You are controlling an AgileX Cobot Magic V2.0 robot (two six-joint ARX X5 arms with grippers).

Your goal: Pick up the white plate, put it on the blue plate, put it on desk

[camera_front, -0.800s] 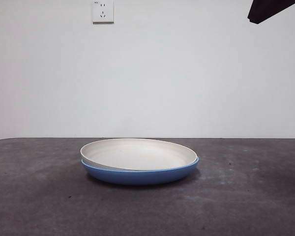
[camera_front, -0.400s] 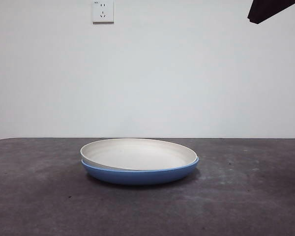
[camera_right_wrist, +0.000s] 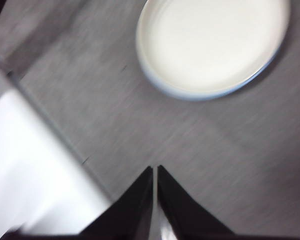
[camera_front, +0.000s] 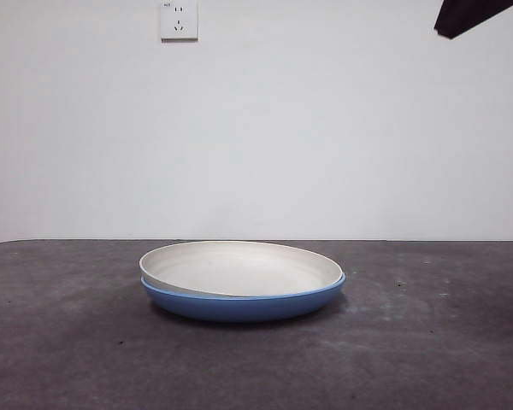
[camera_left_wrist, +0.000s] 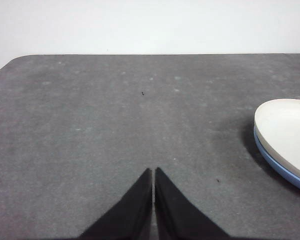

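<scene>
Since the earlier front views the only change is slight: the dark arm tip at the top right corner of the picture has drawn a little further out of sight, while the plates have not shifted. Nearest the front edge the worktop [camera_front: 68, 359] is bare, a broad, flat, dark grey-brown surface, matte and faintly speckled. About mid-depth and near the middle of its width sits the blue plate [camera_front: 239, 303], glossy, round and shallow, with the white plate [camera_front: 239, 266] nested inside it, cream-white and smooth-rimmed, riding slightly high on one side so it looks a little tilted. Being round, the stack has no long axis to line up with. The left gripper [camera_left_wrist: 154, 172] hangs low over open worktop, jaws pressed together, with the stack lying off to one side of them. The right gripper [camera_right_wrist: 155, 170], jaws also together, is raised high and looks down on the plates from above, well apart from them; its picture is motion-blurred. Neither touches a plate. Behind the far edge rises a plain white wall with a wall socket [camera_front: 179, 20].
</scene>
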